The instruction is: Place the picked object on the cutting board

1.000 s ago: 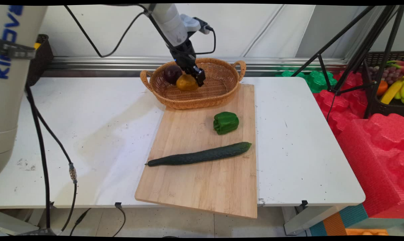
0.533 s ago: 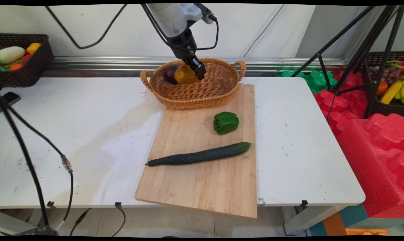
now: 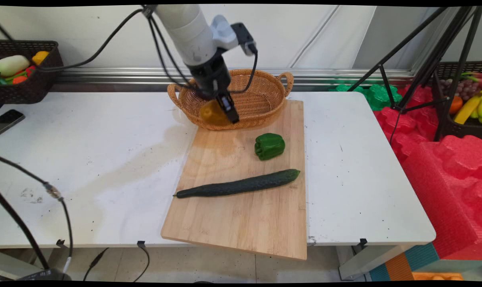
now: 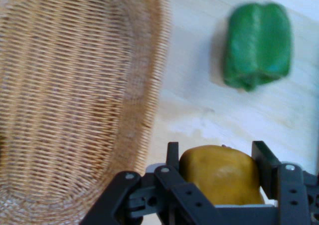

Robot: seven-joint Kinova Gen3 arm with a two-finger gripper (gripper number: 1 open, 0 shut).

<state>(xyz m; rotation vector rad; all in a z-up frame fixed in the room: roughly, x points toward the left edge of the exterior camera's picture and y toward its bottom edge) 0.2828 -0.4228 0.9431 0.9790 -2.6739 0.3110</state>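
Wicker basket (image 3: 261, 95) just left of and behind the jaws in the hand view. Gripper (image 3: 221, 113) closed on a yellow-orange fruit (image 4: 219, 175), held clear above the basket's near rim. Cutting board (image 3: 241, 215) beneath; green pepper (image 3: 269, 146) ahead-right, cucumber (image 3: 241, 184) farther.

Main view was taken from above the table's (image 3: 105, 159) near side, angled down toward 12 o'clock at the wall; the whole tabletop was covered from a distance. Hand view was taken close, along the gripper (image 4: 219, 177), its linkage at 6 o'clock. Shared by both: wicker basket (image 3: 261, 99) (image 4: 75, 100), green pepper (image 3: 269, 146) (image 4: 258, 45), cutting board (image 3: 241, 207) (image 4: 199, 85), and the yellow fruit (image 3: 213, 113) (image 4: 220, 177) clamped between the fingers.
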